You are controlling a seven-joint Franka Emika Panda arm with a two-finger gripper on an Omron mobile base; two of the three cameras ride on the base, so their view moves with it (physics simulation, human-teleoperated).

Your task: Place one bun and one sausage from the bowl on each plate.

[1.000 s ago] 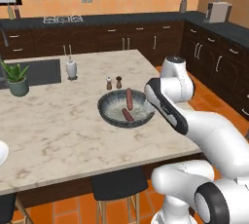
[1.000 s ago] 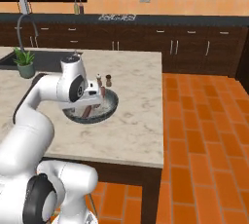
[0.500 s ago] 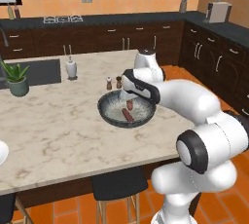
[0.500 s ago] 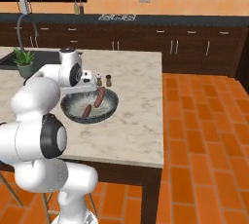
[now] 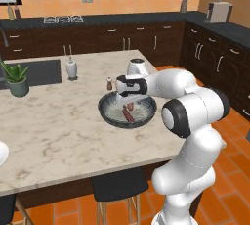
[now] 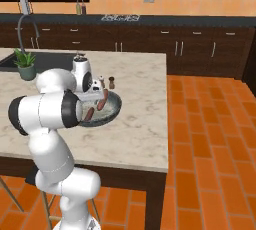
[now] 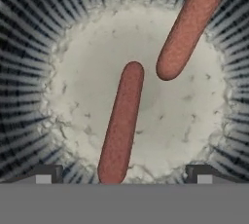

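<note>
While my arm reaches out over the marble surface (image 5: 58, 121), my tool (image 7: 121, 173) hangs low above the bowl (image 5: 108, 115), released, its two tips spread wide and gripping nothing. That dark bowl sits on the surface near its right side, with a sink (image 5: 36, 72) sunk into the far left end. A potted plant (image 5: 17, 78) stands beside the sink, and a white dispenser (image 5: 72, 67) farther along. Two small shakers (image 6: 106, 82) stand just behind the bowl. Inside the bowl lie two sausages apart on the speckled floor: one sausage (image 7: 121, 121) runs between my tips, the other sausage (image 7: 192, 23) slants away toward the rim.
</note>
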